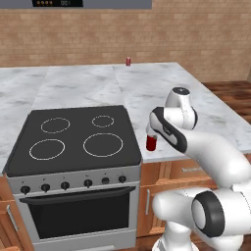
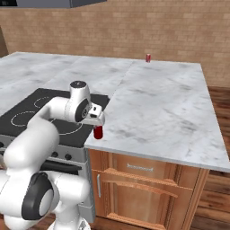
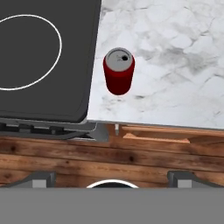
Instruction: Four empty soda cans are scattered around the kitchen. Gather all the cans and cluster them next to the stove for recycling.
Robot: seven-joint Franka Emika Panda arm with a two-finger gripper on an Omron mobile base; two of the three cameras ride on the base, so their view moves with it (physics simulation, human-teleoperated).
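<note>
While the tool [image 3: 112, 181] stands wide open and empty, the small red cylindrical soda can [image 3: 119, 71] stands upright above it at centre frame, on the marble tabletop [image 3: 175, 78] just beside the black glass stove [image 3: 48, 65].

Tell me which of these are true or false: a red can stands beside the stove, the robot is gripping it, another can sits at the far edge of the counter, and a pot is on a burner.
1. A red can stands upright on the marble counter just beside the stove. True.
2. The gripper is gripping that can. False: it is open above the can, which stands free.
3. A second red can sits near the counter's far edge. True.
4. A pot sits on a burner. False: the cooktop is bare.
</note>
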